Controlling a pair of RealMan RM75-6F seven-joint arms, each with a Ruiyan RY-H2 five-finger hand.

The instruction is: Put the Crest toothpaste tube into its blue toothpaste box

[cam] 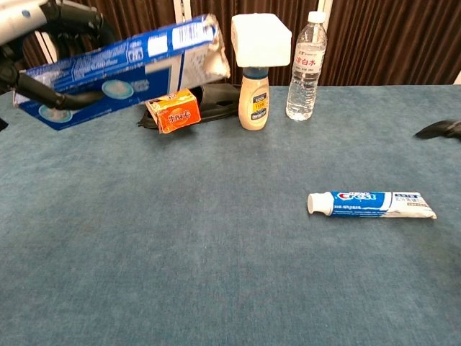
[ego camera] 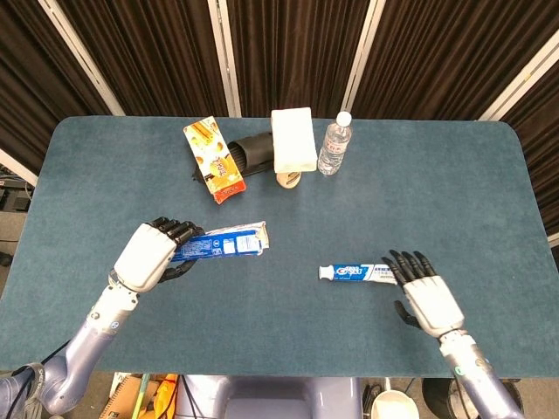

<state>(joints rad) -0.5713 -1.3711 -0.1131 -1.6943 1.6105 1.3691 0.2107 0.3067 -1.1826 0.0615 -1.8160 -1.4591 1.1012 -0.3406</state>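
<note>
toothpaste box [ego camera: 223, 245] left of tube [ego camera: 358, 273] — well apart
</note>
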